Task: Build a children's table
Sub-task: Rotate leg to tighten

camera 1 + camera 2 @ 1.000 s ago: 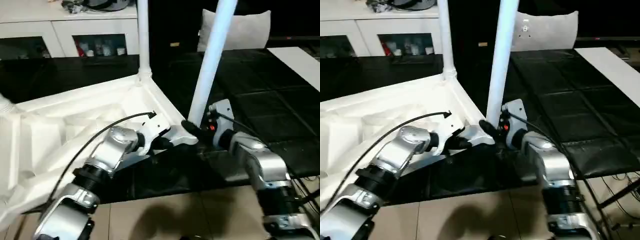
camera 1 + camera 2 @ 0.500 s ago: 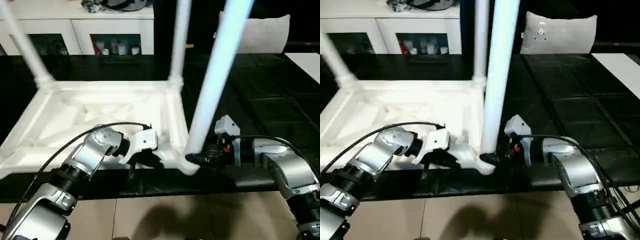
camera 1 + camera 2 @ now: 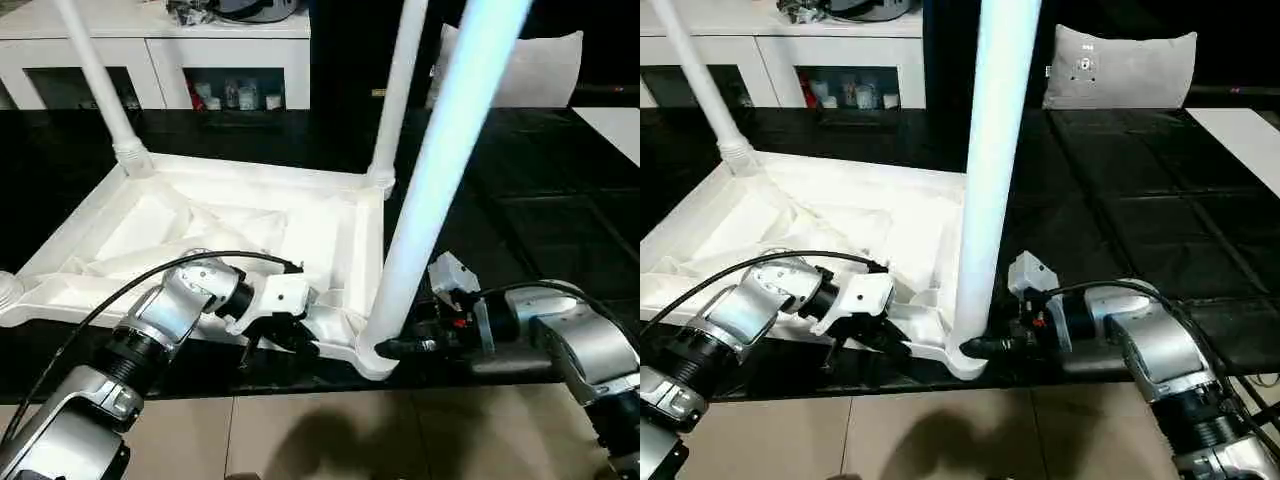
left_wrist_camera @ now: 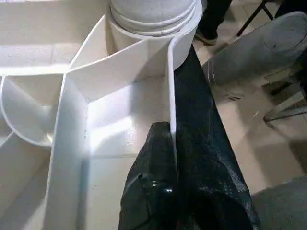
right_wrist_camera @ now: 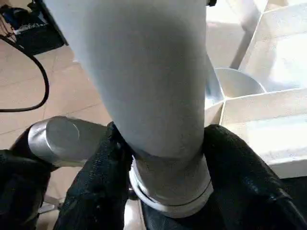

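Note:
The white tabletop (image 3: 300, 215) lies upside down on the black work table (image 3: 540, 200), ribbed underside up. Two legs stand in its far corner sockets (image 3: 95, 70) (image 3: 395, 90). A third leg (image 3: 430, 200) stands in the near right socket. My right gripper (image 3: 385, 350) is shut around this leg's base, a black finger (image 5: 93, 191) pressed on each side. My left gripper (image 3: 290, 338) is shut on the tabletop's thin near rim (image 4: 170, 96), just left of that socket. A round socket (image 3: 6, 290) shows at the near left corner.
A white cabinet with glass doors (image 3: 230, 70) stands behind the work table. A grey cushion (image 3: 540, 65) lies at the back right, a white sheet (image 3: 620, 125) at the right edge. The tabletop's near rim lies close to the work table's front edge, tiled floor (image 3: 330, 430) below.
The tabletop has turned on the work table, so it now lies more square-on. My right gripper's fingers have closed in on the near right leg's base. My left gripper still holds the rim.

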